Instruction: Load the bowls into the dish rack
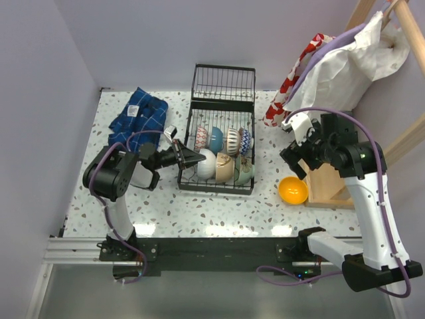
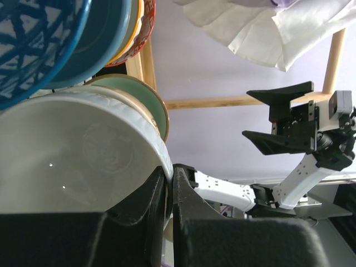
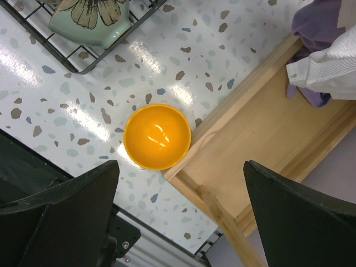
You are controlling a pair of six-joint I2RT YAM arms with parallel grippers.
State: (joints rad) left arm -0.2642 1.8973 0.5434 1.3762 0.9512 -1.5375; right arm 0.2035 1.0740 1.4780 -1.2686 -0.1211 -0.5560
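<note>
Hovering above orange bowl (image 3: 157, 136) on counter (image 3: 67, 83) with right end effector (image 3: 179, 167), wide open, empty; bowl slightly toward 10 o'clock. Pinching rim of white bowl (image 2: 83, 150) in dish rack (image 1: 224, 83) with left end effector (image 2: 169, 181).

Thin black-wire dish rack (image 1: 222, 80), matt; orange bowl (image 3: 157, 136) smooth, glossy, glare spots; white bowl (image 2: 72, 161) glazed sheen. Speckled tabletop (image 3: 83, 100) shiny; wooden tray (image 3: 267, 133) bare pale wood, matt; white cloth (image 1: 358, 60) soft, creased.
</note>
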